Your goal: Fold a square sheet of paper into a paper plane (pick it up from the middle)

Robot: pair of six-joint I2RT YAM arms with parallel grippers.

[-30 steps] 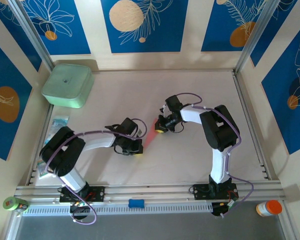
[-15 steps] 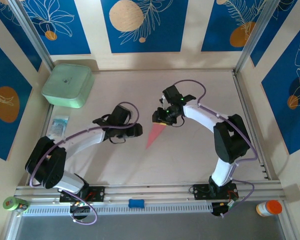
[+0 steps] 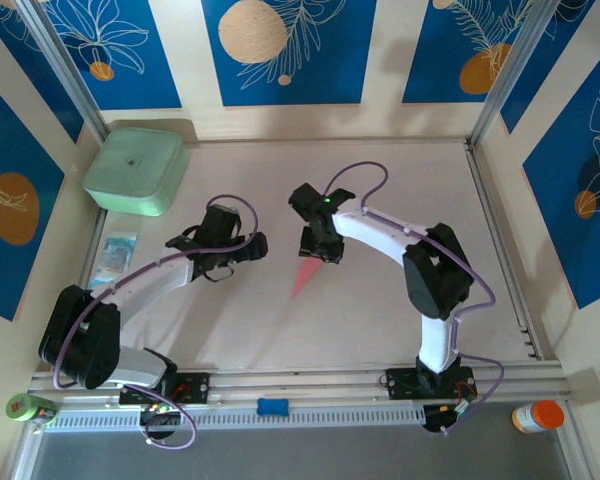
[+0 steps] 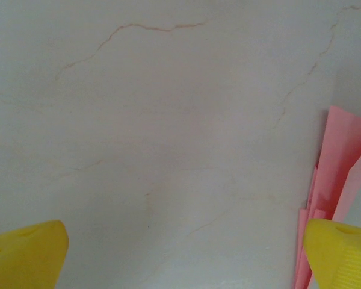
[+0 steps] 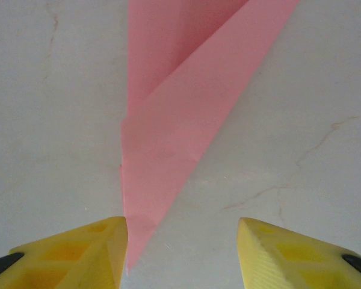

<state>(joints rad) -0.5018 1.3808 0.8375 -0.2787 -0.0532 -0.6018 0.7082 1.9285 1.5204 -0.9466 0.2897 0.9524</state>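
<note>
While my right hand (image 5: 182, 233) hangs low over the pale surface (image 3: 380, 300), its yellow fingers (image 5: 78, 250) partly apart and gripping nothing, a pointed end of the pink paper plane (image 5: 180, 102) lies flat between them, close beside one finger. My left hand (image 4: 185, 233) is spread wide and empty over bare surface, with the plane's edge just beside one of its fingers. Seen from above, the plane lies near the middle of the surface, between my two hands. A mint-green box (image 3: 135, 170) sits in the far left corner, well apart, with small clear packets (image 3: 115, 250) along the left edge.
</note>
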